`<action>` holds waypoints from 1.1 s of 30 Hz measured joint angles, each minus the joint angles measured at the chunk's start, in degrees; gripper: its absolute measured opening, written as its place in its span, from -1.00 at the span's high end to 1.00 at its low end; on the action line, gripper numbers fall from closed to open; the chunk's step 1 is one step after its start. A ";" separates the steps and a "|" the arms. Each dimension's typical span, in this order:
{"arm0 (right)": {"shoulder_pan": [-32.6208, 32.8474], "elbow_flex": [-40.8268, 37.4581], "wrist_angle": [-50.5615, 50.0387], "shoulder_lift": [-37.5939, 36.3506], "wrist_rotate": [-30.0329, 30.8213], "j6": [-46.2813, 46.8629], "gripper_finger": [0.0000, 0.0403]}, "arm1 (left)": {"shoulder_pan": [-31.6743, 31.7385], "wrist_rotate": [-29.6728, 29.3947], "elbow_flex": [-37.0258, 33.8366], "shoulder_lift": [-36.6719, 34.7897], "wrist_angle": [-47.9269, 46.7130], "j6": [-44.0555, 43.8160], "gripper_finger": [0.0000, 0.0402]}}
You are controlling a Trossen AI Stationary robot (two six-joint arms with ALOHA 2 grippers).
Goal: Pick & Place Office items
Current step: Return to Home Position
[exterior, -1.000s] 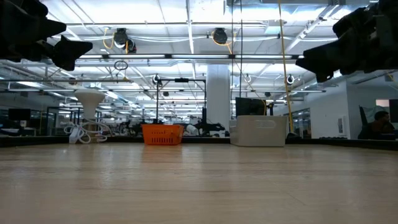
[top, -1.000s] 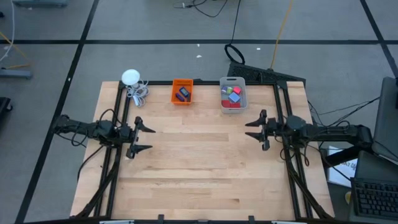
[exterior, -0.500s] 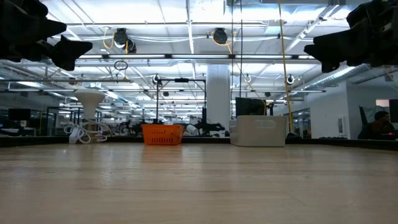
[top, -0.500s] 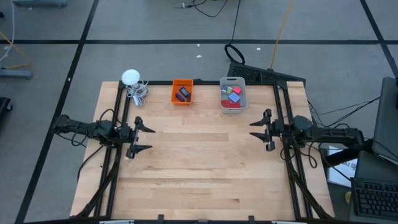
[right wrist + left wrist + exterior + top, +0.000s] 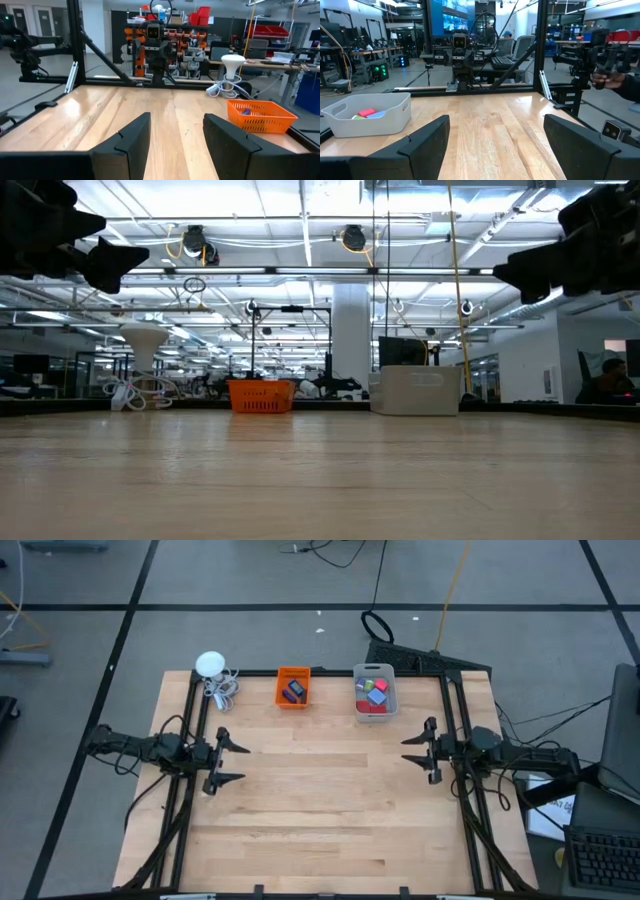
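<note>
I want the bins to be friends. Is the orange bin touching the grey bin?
Apart. The high view shows bare table between orange bin and grey bin.

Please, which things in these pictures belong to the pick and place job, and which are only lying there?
Belonging to the job:
dark and blue office items in the orange bin
coloured office items in the clear grey bin
left gripper and right gripper, both open and empty

Only lying about:
white round gadget with coiled cable, beside the orange bin
</note>
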 joint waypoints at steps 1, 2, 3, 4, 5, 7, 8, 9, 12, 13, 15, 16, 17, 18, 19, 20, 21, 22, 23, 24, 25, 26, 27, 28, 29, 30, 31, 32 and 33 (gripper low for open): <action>0.00 0.00 -0.33 0.02 0.03 -0.10 0.15 | 0.00 0.00 0.00 -0.01 0.01 0.00 -0.61; 0.00 0.00 -0.53 0.04 0.13 -0.19 0.15 | 0.00 0.00 0.00 -0.02 0.02 0.00 -0.60; 0.00 0.00 -0.62 0.04 0.14 -0.20 0.15 | 0.00 0.00 0.00 -0.02 0.00 0.00 -0.59; 0.00 0.00 -0.66 0.06 0.14 -0.28 0.15 | 0.00 0.00 0.00 0.00 0.00 0.00 -0.58; 0.00 0.00 -0.68 0.22 0.12 -0.63 0.15 | 0.00 0.00 0.00 -0.02 0.02 0.00 -0.57; 0.00 0.00 -0.71 0.29 0.12 -1.14 0.15 | 0.00 0.00 0.00 -0.02 0.00 0.00 -0.56; 0.00 0.00 -0.68 0.26 0.12 -1.13 0.15 | 0.00 0.00 0.00 -0.01 0.00 0.00 -0.55; 0.00 0.00 -0.68 0.28 0.12 -1.11 0.15 | 0.00 0.00 0.00 -0.02 0.02 0.00 -0.54; 0.00 0.00 -0.68 0.28 0.10 -1.11 0.15 | 0.00 0.00 0.01 -0.02 0.00 0.00 -0.56; 0.00 0.00 -0.70 0.28 0.10 -1.11 0.15 | 0.00 0.00 0.01 -0.02 0.00 0.00 -0.57; 0.00 0.00 -0.70 0.28 0.08 -1.11 0.15 | 0.00 0.00 0.02 -0.01 0.00 0.00 -0.59; 0.00 0.00 -0.71 0.28 0.05 -1.09 0.15 | 0.00 0.00 0.02 -0.02 0.00 0.00 -0.60; 0.00 0.00 -0.72 0.28 0.04 -1.11 0.15 | 0.00 0.00 0.02 0.00 0.00 0.00 -0.61; 0.00 0.00 -0.72 0.28 0.03 -1.11 0.15 | 0.00 0.00 0.02 -0.02 0.00 0.00 -0.62; 0.00 0.00 -0.73 0.28 0.01 -1.10 0.15 | 0.00 0.00 0.02 0.00 0.00 0.00 -0.63; 0.00 0.00 -0.74 0.28 -0.01 -1.09 0.15 | 0.00 0.00 0.02 -0.02 0.00 0.00 -0.63; 0.00 0.00 -0.74 0.28 -0.01 -1.09 0.15 | 0.00 0.00 0.02 0.00 0.00 0.00 -0.63; 0.00 0.00 -0.74 0.28 -0.01 -1.09 0.15 | 0.00 0.00 0.02 -0.01 0.00 0.00 -0.63; 0.00 0.00 -0.76 0.28 -0.02 -1.09 0.15 | 0.00 0.00 0.02 -0.02 0.00 -0.01 -0.63; 0.00 0.00 -0.76 0.28 -0.03 -1.09 0.15 | 0.00 0.00 0.02 -0.01 0.00 0.00 -0.62; 0.00 0.00 -0.76 0.28 -0.03 -1.09 0.15 | 0.00 0.00 0.02 -0.02 0.00 0.00 -0.61; 0.00 0.00 -0.76 0.28 -0.03 -1.09 0.15 | 0.00 0.00 0.02 -0.02 0.00 0.00 -0.60; 0.00 0.00 -0.78 0.28 -0.03 -1.09 0.15 | 0.00 0.00 0.02 -0.02 0.00 0.00 -0.59; 0.00 0.00 -0.80 0.28 -0.03 -1.09 0.15 | 0.00 0.00 0.02 -0.02 0.00 0.00 -0.58; 0.00 0.00 -0.81 0.28 -0.03 -1.08 0.15 | 0.00 0.00 0.02 0.00 0.00 0.00 -0.57; 0.00 0.00 -0.81 0.28 -0.03 -1.08 0.15 | 0.00 0.00 0.02 -0.01 0.00 0.00 -0.56; 0.00 0.00 -0.82 0.28 -0.03 -1.09 0.15 | 0.00 0.00 0.02 -0.01 0.00 -0.01 -0.55; 0.00 0.00 -0.82 0.28 -0.03 -1.09 0.15 | 0.00 0.00 0.02 -0.02 0.00 0.00 -0.55; 0.00 0.00 -0.82 0.28 -0.03 -1.07 0.15 | 0.00 0.00 0.02 -0.02 0.00 0.00 -0.54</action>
